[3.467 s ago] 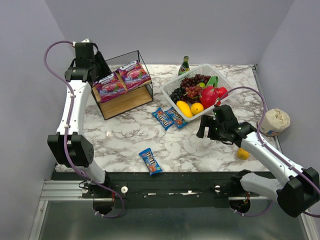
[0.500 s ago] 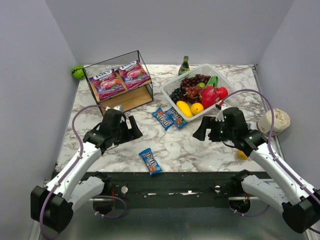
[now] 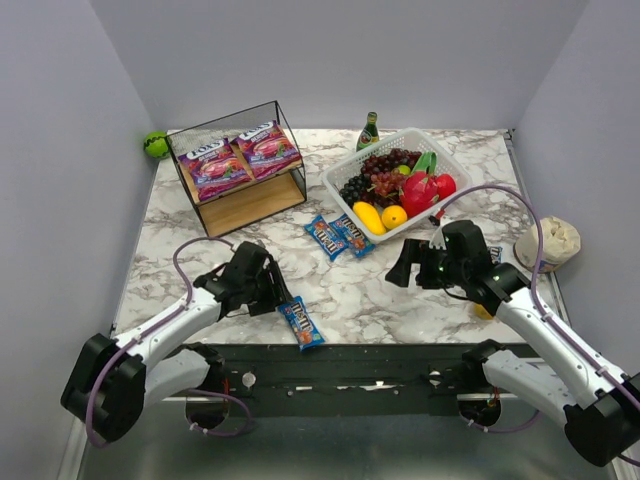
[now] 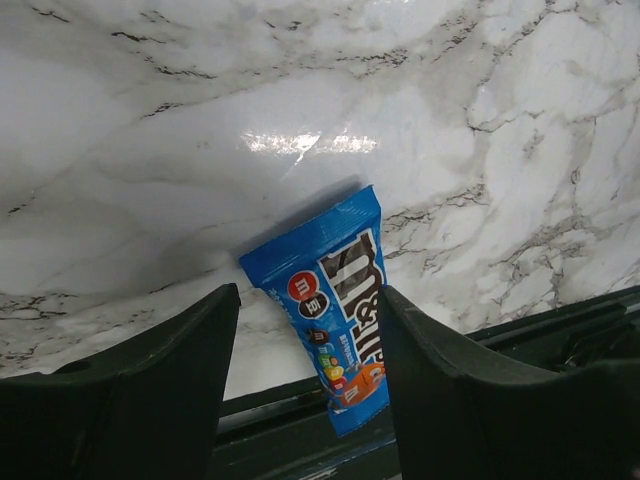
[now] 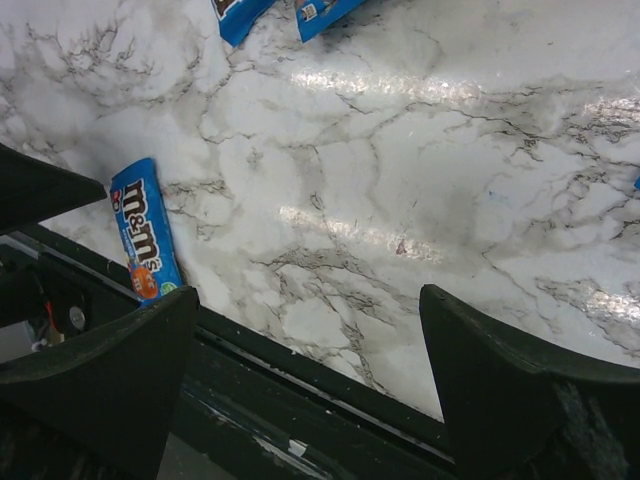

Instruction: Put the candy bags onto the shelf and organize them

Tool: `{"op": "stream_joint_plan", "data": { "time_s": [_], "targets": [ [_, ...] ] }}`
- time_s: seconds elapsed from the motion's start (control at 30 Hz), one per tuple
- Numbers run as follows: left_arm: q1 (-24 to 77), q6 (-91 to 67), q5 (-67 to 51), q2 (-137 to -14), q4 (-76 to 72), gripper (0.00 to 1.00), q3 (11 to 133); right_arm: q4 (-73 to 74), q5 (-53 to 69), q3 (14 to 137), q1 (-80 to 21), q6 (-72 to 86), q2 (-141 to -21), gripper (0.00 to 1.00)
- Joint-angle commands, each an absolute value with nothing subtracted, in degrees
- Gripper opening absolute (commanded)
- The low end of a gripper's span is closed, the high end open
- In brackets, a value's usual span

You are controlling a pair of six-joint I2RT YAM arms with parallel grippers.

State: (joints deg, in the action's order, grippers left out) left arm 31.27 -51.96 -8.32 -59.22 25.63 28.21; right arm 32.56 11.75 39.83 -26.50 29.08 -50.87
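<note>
A blue packet is lying flat at the 6 o'clock edge of the worktop. Its long axis is running from about 11 o'clock to 5 o'clock in the overhead view, with the lettering following its length and the 5 o'clock end reaching the front rim. The left pincer is hovering just at the packet's 10 o'clock side, released. In its wrist view the two dark fingers are standing apart with the packet showing between them.

Two more blue packets are lying side by side near the centre, both slanting the same 11-to-5 way. At 10 o'clock the shelf is carrying two purple bags next to each other on its upper board, their long axes pointing toward 11 o'clock.

The right pincer is hanging over bare marble at 3 o'clock of the centre, jaws spread wide and gripping nothing. Behind it a white basket is holding fruit.
</note>
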Motion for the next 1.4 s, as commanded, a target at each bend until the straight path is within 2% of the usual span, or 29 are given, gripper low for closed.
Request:
{"op": "stream_joint_plan", "data": {
  "time_s": [0.0, 0.17, 0.27, 0.4, 0.53, 0.93, 1.23, 1.27, 1.3, 1.37],
  "targets": [
    [31.7, -53.8, -9.6, -63.4, 19.7, 0.62, 26.0, 31.5, 11.7, 38.6, -26.0, 29.8, -49.9, 0.99],
    [31.9, -54.5, -9.1, -66.3, 18.0, 0.53, 25.8, 31.6, 10.8, 38.2, -26.1, 30.1, -49.8, 0.99],
    [31.9, -54.0, -6.5, -67.0, 19.4, 0.41, 26.6, 31.6, 10.4, 38.1, -26.1, 30.1, -49.8, 0.99],
    [31.9, -53.1, -3.1, -68.2, 21.4, 0.17, 28.8, 31.6, 9.8, 38.3, -26.1, 29.9, -50.0, 0.99],
    [31.9, -52.0, -0.6, -69.9, 21.6, 0.00, 30.7, 31.6, 9.4, 38.8, -26.1, 29.5, -50.7, 0.99],
    [31.2, -50.8, 15.0, -71.5, 25.3, 0.00, 37.1, 31.6, 8.7, 40.1, -26.1, 28.5, -52.6, 0.99],
    [29.4, -60.2, 25.7, -71.1, 27.5, 0.01, 36.9, 31.2, 9.3, 40.5, -26.1, 28.2, -53.0, 0.99],
    [29.4, -61.1, 25.9, -71.0, 27.5, 0.10, 36.9, 31.2, 9.4, 40.5, -26.1, 28.2, -53.0, 0.99],
    [29.4, -61.5, 26.6, -70.4, 28.3, 0.33, 37.2, 31.2, 9.6, 40.5, -26.1, 28.1, -53.0, 0.99],
    [29.4, -61.8, 27.1, -69.3, 29.2, 0.55, 37.2, 31.2, 9.7, 40.3, -26.1, 28.1, -52.8, 0.99]
  ]
}}
